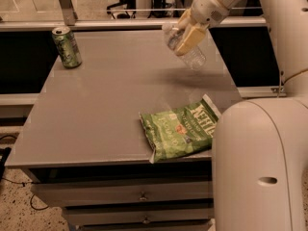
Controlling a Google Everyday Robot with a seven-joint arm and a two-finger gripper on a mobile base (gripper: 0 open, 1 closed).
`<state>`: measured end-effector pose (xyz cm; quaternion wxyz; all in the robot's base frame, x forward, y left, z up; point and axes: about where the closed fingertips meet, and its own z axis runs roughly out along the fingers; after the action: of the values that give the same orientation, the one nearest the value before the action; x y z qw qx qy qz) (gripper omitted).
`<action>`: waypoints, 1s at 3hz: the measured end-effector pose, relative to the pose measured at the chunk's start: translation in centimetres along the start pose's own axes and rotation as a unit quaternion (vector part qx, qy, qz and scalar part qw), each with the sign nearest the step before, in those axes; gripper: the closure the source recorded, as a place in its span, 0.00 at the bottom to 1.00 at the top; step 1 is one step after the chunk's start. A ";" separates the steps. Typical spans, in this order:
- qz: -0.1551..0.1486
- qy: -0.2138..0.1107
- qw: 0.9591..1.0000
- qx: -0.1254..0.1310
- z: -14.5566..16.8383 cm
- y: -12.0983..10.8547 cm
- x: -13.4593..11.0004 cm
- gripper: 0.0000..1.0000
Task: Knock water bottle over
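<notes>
Bottle (194, 57) tilts steeply near the table's (110, 105) far edge, my gripper (189, 31) against its upper half; the gripper is closed. I judge it mid-tip, not yet down.

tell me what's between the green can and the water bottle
Only bare tabletop, in the camera view; the claw touches the tilted water bottle at far right.

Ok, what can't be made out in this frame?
Camera view:
- The end effector, over the table's far right side, covers the tilted water bottle's middle; the contact is hidden.
- Whether the bottle's base touches the table: blurred.
- The robot's body hides the table's near right corner.
</notes>
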<state>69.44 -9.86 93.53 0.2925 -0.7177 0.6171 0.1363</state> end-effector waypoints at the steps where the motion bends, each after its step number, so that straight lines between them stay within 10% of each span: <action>1: -0.048 0.023 0.998 -0.040 1.2 1.6 -0.7 0.85; 3: -0.095 0.039 0.990 -0.094 4.9 4.5 -2.6 0.31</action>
<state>65.42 -5.17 89.93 0.2114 -0.8022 0.5412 0.1373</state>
